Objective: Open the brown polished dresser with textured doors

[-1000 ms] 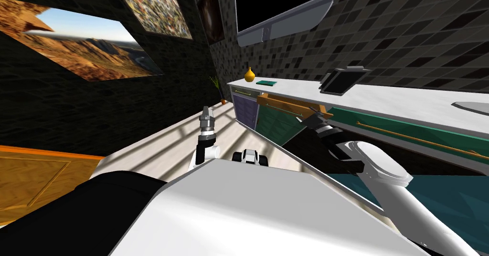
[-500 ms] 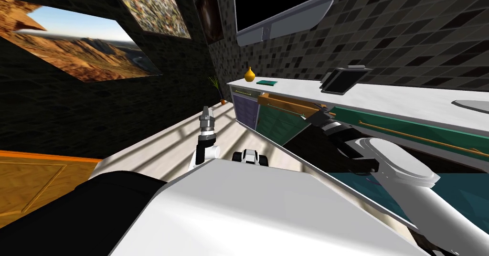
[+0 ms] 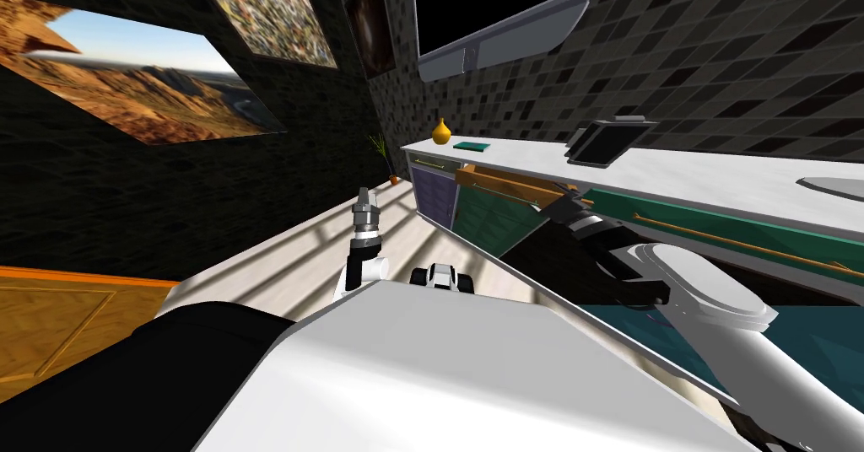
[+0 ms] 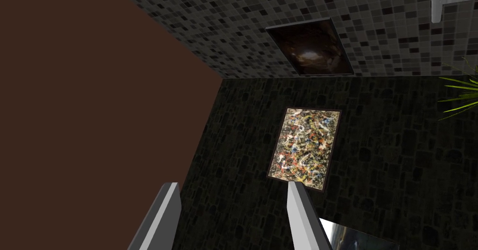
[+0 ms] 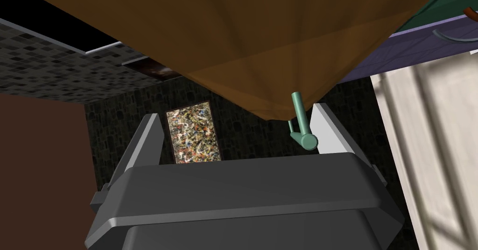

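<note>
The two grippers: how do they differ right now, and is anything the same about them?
The left gripper points upward in free space, away from the dresser; the right gripper is at the dresser's brown drawer front. Nothing lies between the left gripper's fingers, while a green handle stands between the right gripper's, close to one finger. Both have open fingers, and neither grips anything.

Yellow vase (image 3: pixel 440 131) stands near a green book (image 3: pixel 471 146).
</note>
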